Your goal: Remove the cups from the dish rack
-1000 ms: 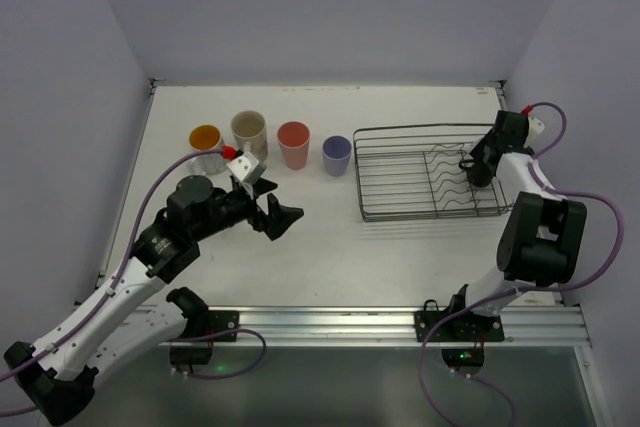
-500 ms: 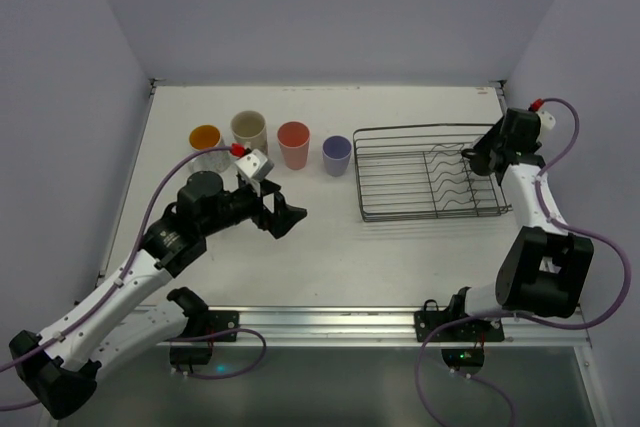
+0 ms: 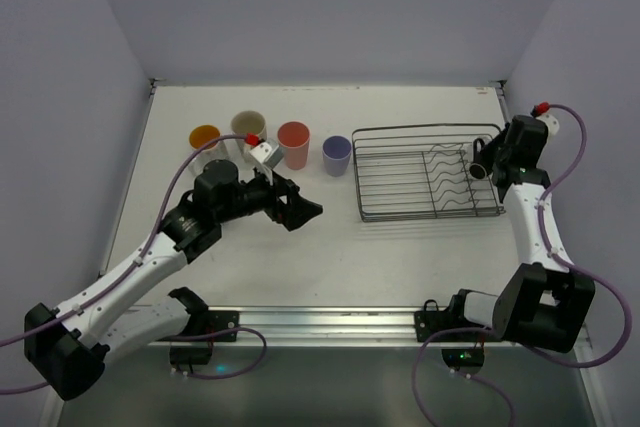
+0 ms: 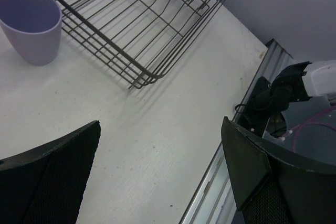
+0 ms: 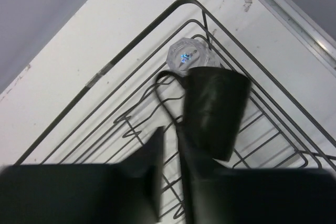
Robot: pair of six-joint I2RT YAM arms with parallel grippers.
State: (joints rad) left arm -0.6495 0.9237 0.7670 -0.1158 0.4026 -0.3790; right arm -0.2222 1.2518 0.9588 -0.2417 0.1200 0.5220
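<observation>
Right fingers point(image 5: 144, 163) are nearly together and seem clamped on the brown cup point(image 5: 215, 111) close to its handle, though the right wrist view does not show the contact clearly. The cup hangs at the far right corner of the rack point(image 3: 400, 182), which sits at the right side of the bench point(image 3: 400, 267). A glass point(image 5: 186, 56) stands in that corner, just beside the cup.

A pinch this small near the handle looks weak. The cup could swing or slip out, drop onto the wires and tip the glass. Its handle or base could also snag a wavy divider or the rim if it is drawn sideways before it clears them, dragging the rack along.

Left fingers point(image 4: 58, 171) are wide apart and empty, over bare bench in front of the red cup. That arm's wrist hangs close to the cream mug point(image 3: 248, 129) and red cup point(image 3: 293, 143), with the orange cup point(image 3: 204, 137) nearby toward the far left corner. A careless swing there could knock the row over.
</observation>
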